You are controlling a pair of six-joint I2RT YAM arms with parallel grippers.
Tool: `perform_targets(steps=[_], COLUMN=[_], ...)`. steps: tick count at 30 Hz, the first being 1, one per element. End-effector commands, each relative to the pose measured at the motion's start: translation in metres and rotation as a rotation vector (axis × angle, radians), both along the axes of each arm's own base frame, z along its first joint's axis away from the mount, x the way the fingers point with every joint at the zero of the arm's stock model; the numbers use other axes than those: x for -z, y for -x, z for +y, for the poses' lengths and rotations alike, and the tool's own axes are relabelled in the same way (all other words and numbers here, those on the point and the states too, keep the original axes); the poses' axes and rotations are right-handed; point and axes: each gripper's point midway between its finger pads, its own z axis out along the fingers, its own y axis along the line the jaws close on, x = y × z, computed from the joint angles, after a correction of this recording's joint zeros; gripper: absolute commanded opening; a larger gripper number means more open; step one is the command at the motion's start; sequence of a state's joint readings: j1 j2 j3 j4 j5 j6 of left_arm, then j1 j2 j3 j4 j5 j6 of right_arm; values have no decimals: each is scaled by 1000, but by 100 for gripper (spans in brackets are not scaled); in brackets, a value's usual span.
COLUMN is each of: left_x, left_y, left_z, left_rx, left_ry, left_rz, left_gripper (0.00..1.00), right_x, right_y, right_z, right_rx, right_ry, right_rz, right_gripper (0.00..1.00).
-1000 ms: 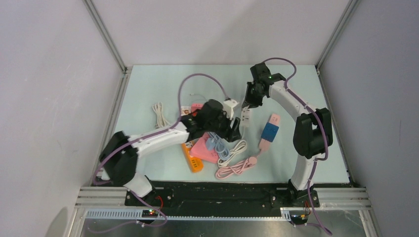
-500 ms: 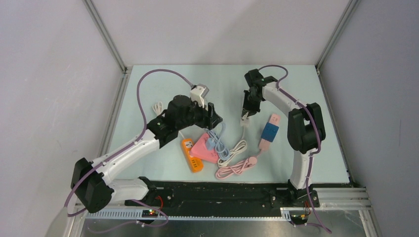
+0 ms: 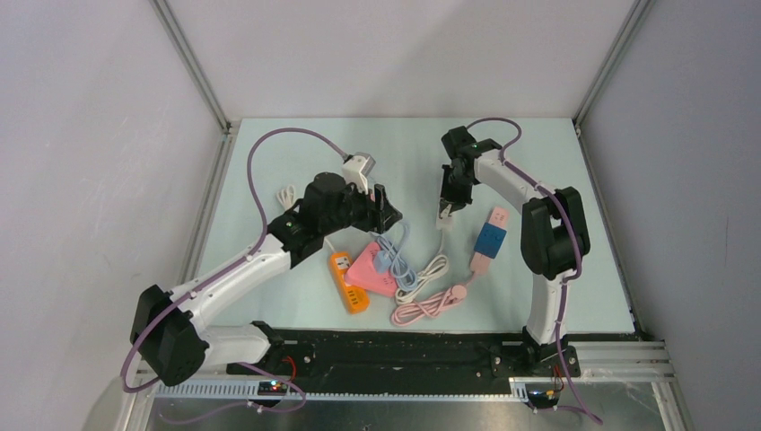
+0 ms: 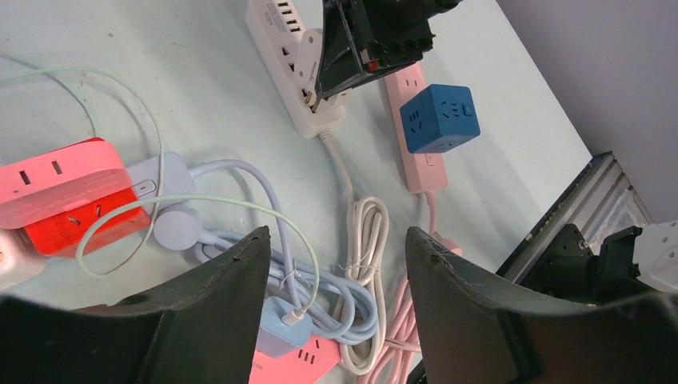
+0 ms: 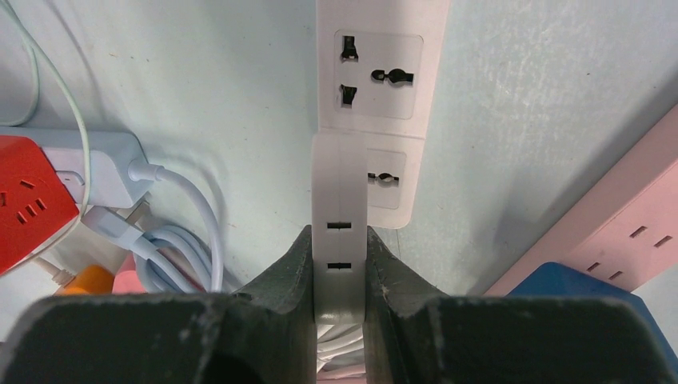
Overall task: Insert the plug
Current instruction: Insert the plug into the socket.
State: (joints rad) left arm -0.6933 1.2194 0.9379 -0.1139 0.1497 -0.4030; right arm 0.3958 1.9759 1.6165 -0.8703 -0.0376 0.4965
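Note:
My right gripper [image 5: 339, 254] is shut on a white plug [image 5: 339, 200], held edge-on with two slots showing on its side. The plug stands over the second socket of a white power strip [image 5: 382, 48] and hides the socket's left half. I cannot tell whether its prongs are inside. In the top view the right gripper [image 3: 447, 203] hangs over the strip's [image 3: 442, 215] near end. My left gripper [image 4: 336, 244] is open and holds nothing. It hovers above a bundle of light blue cable [image 4: 264, 264], left of the strip [image 4: 276, 36].
A pink strip [image 3: 483, 256] carrying a blue cube adapter [image 3: 491, 239] lies right of the white strip. An orange strip [image 3: 348, 284], a pink-red strip [image 3: 370, 269], the blue cable [image 3: 399, 256], a white cord [image 3: 432, 268] and a pink cord [image 3: 431, 305] crowd the middle front.
My left arm has pulled back to the left, away from the white strip, its gripper still open. The right gripper has come down a little over the strip with the plug.

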Motion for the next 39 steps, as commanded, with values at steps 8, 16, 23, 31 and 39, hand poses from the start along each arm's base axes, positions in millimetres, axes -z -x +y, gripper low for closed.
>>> perform_targets(steps=[8, 16, 23, 31, 39], left_x=[-7, -3, -2, -1, 2], left_y=[-5, -4, -4, -4, -4], left_z=[-6, -5, -6, -5, -4], left_rx=[4, 7, 10, 7, 1], left_ry=[43, 39, 37, 37, 36], left_rz=[-5, -4, -2, -2, 7], left_gripper=[66, 66, 68, 68, 68], right_x=[-41, -26, -13, -2, 4], right_y=[-16, -8, -4, 0, 2], right_z=[-7, -6, 0, 0, -4], right_rx=[29, 9, -23, -32, -35], right_ry=[15, 27, 11, 21, 48], right_rz=[-146, -89, -45, -14, 4], right_gripper=[0, 0, 0, 0, 0])
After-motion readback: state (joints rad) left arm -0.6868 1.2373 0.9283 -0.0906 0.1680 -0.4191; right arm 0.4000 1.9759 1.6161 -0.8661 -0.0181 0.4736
